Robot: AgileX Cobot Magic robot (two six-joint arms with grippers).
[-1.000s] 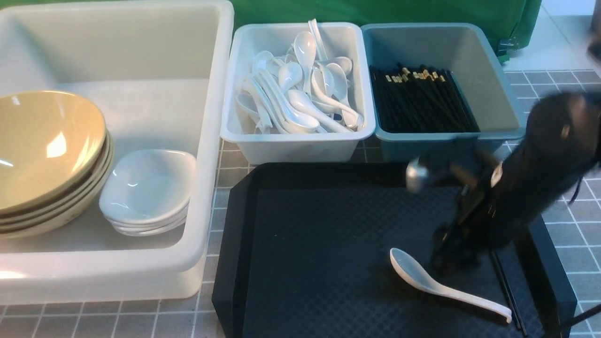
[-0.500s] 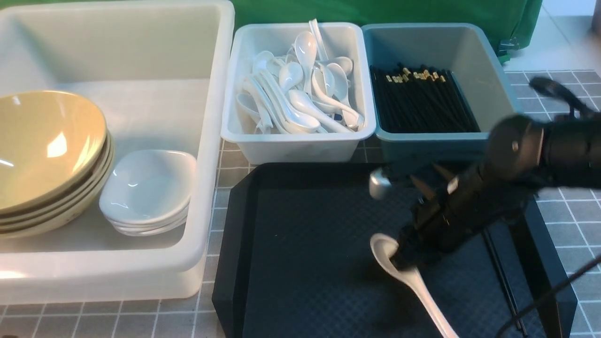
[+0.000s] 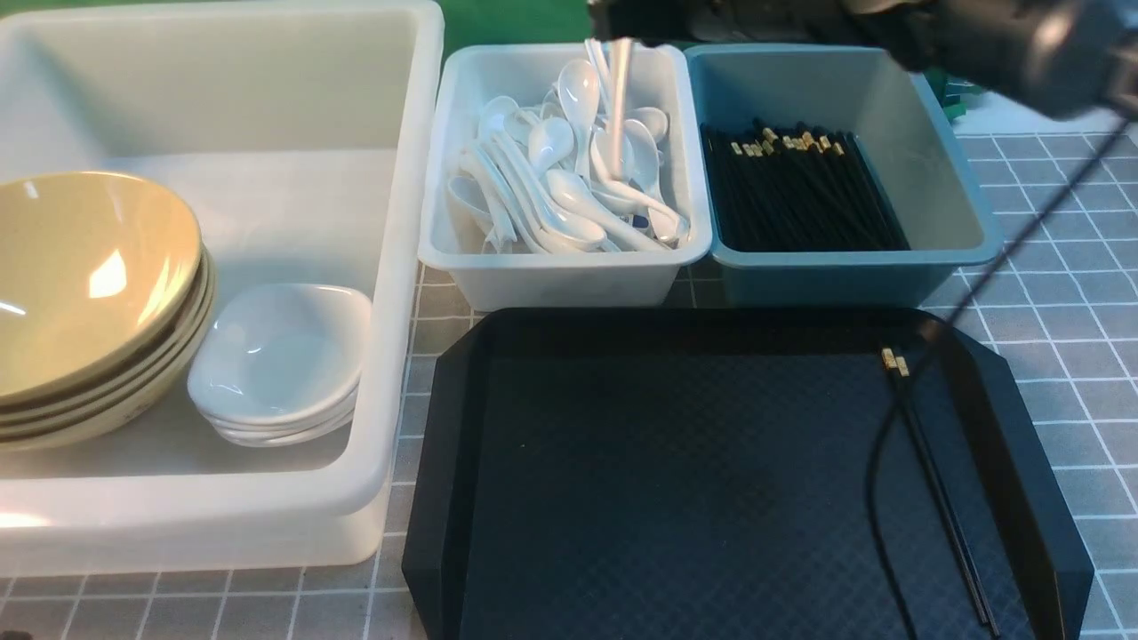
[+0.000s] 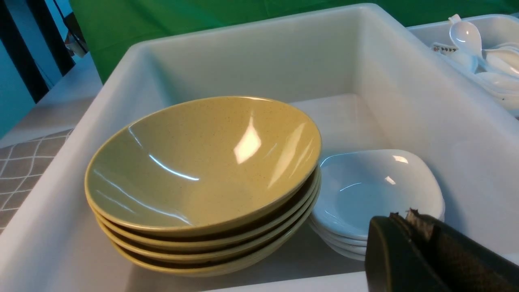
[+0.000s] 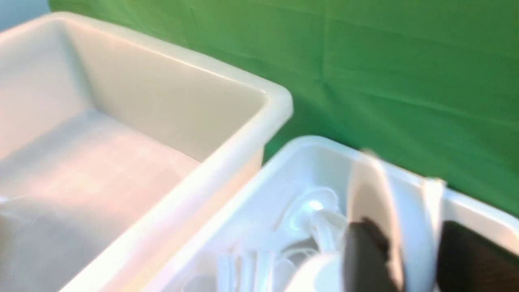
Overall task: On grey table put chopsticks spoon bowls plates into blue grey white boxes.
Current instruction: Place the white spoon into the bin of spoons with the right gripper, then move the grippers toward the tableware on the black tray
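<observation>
One spoon point(image 3: 617, 98) hung upright over white bin point(image 3: 551, 258) under right claw point(image 5: 407, 227); gripped or released cannot be told. Left claw point(image 4: 405, 217) clenched, empty. Next: chopsticks point(image 3: 935, 484) on tray point(image 3: 622, 489) to be fetched.

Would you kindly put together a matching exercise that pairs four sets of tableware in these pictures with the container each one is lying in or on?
Things:
1. stack of yellow bowls
2. pile of white spoons
3. bundle of black chopsticks
4. loose pair of chopsticks

Places:
A. black tray
B. large white tub
C. blue-teal bin
D. small white bin

Pairs: 1-B, 2-D, 3-C, 4-A.
</observation>
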